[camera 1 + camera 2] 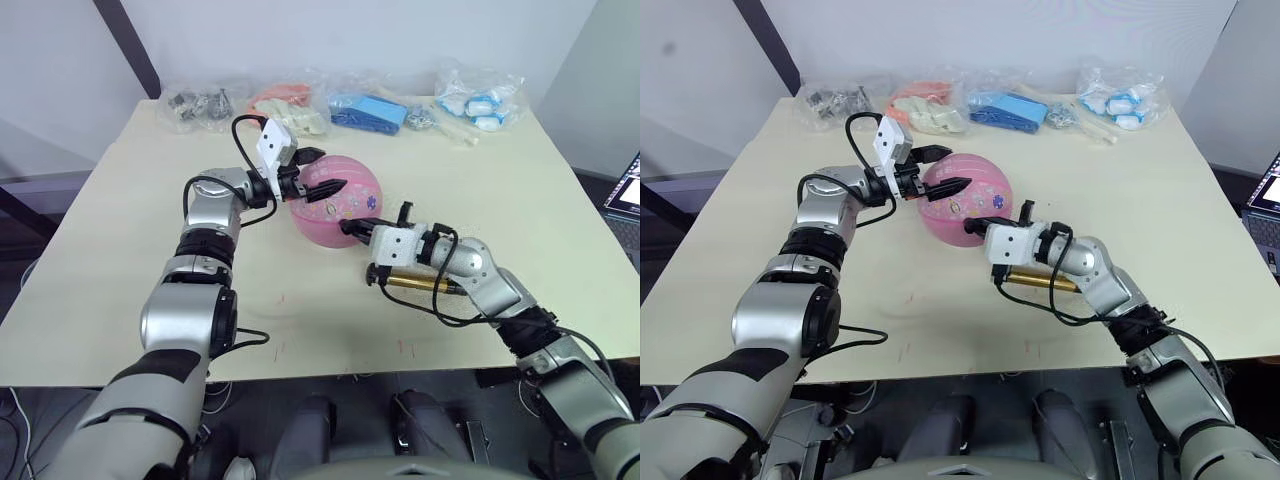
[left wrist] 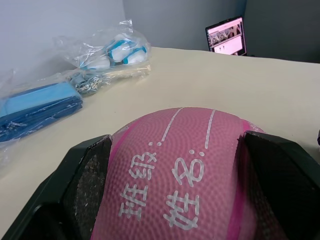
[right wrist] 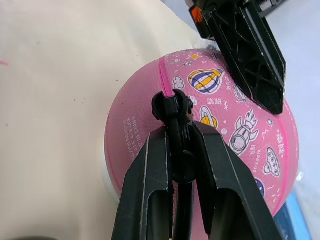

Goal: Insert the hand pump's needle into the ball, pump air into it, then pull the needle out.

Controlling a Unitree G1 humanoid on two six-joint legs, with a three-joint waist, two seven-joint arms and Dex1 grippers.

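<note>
The right gripper (image 3: 182, 137) pinched the hose's black fitting (image 3: 172, 107) right against the ball (image 3: 145, 135), while the left gripper's finger (image 3: 247, 47) hung over the ball's far side.

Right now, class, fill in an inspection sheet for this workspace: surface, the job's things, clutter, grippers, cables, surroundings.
Surface: cream table, a few small red marks near the front edge.
Job's things: pink ball mid-table; hand pump lying just below the right arm's wrist; needle fitting pressed against the ball's surface.
Clutter: four clear bags along the far edge, one holding blue parts.
Grippers: left gripper open, its fingers straddling the ball; right gripper shut on the needle fitting.
Cables: black wires looping off both forearms; pump hose running between the right fingers.
Surroundings: laptop screen lit beyond the table's right side.
</note>
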